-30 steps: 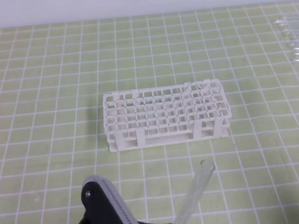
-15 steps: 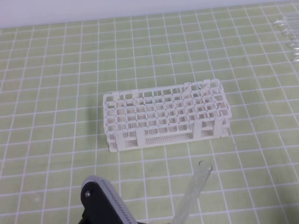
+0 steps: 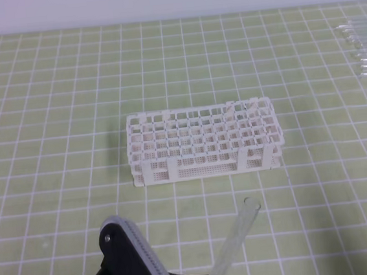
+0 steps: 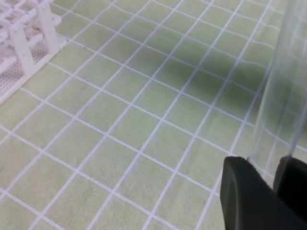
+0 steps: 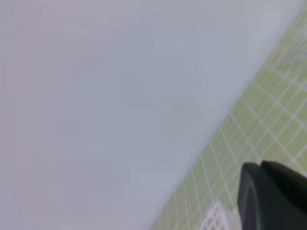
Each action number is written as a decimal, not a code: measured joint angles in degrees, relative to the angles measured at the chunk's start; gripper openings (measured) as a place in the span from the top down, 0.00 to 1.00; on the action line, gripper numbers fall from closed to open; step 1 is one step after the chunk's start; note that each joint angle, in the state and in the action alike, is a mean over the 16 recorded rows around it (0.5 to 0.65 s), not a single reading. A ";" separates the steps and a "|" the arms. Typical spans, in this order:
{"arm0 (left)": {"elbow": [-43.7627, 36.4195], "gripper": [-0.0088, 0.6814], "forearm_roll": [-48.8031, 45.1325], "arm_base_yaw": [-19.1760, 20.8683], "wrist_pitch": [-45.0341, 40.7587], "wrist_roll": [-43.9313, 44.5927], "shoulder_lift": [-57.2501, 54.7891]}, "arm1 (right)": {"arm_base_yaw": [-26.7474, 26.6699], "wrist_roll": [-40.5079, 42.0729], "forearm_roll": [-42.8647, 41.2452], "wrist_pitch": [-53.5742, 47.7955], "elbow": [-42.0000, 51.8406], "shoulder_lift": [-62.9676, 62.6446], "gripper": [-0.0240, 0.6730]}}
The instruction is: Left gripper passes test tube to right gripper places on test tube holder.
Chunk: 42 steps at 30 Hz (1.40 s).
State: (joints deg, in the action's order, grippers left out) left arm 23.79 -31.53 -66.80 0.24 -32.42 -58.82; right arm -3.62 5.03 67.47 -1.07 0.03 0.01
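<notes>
- Since a second ago the test tube [image 3: 235, 240] has barely shifted: its open rim sits a touch lower and further left in the high view, while the left arm's grey block keeps its place at the bottom edge.
- The left gripper [image 4: 276, 179] has its two black fingers closed on the tube's lower part; the glass rises from between them, tilted, toward the top of the wrist view.
- In the high view the tube slants up and to the right from the bottom edge, its open rim in front of the test tube holder [image 3: 203, 142] and clear of it.
- The holder rests flat on the green grid mat [image 3: 52, 124], near the middle; one corner of it shows at the upper left of the left wrist view.
- A bunch of clear tubes [image 3: 363, 48] lies at the far right edge of the mat, well apart from the holder.
- The right gripper [image 5: 268, 196] appears only as a dark blurred shape low in its own wrist view, facing a pale wall and a strip of mat; whether its fingers are apart or together cannot be told.
</notes>
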 joint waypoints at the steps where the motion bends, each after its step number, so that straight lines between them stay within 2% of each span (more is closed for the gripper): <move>1: 0.00 0.98 -0.15 0.00 0.00 0.02 -0.01 | 0.00 0.12 0.38 0.47 0.00 0.00 0.97; 7: -0.02 0.98 -1.02 0.00 0.16 0.09 0.02 | 0.00 2.11 0.14 1.01 -0.12 0.00 0.97; 13: -0.03 0.98 -2.81 0.01 0.73 0.15 -0.11 | 0.00 10.11 -0.15 -4.07 -3.23 0.78 0.97; 18: -0.03 0.98 -4.30 0.01 2.54 0.15 -1.18 | 0.00 23.41 3.87 -12.34 -8.61 4.55 0.97; 26: -0.03 0.98 -6.39 0.03 9.71 0.15 -6.23 | 0.00 54.20 19.42 -30.97 -18.42 16.86 0.96; 31: 0.00 0.98 -6.69 0.22 15.44 0.10 -10.81 | 0.00 69.88 28.21 -41.69 -21.54 25.06 0.95; 36: 0.01 0.98 -6.63 1.25 20.88 0.10 -14.83 | 0.00 77.73 31.37 -49.48 -22.61 30.38 0.93; 42: 0.03 0.98 -6.60 3.78 26.99 0.51 -17.52 | 0.00 79.60 31.04 -53.94 -22.86 33.00 0.92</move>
State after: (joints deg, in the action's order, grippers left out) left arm 23.83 -38.13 -63.02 27.23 -31.91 -76.34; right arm -3.62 84.63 98.52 -55.01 -22.83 33.01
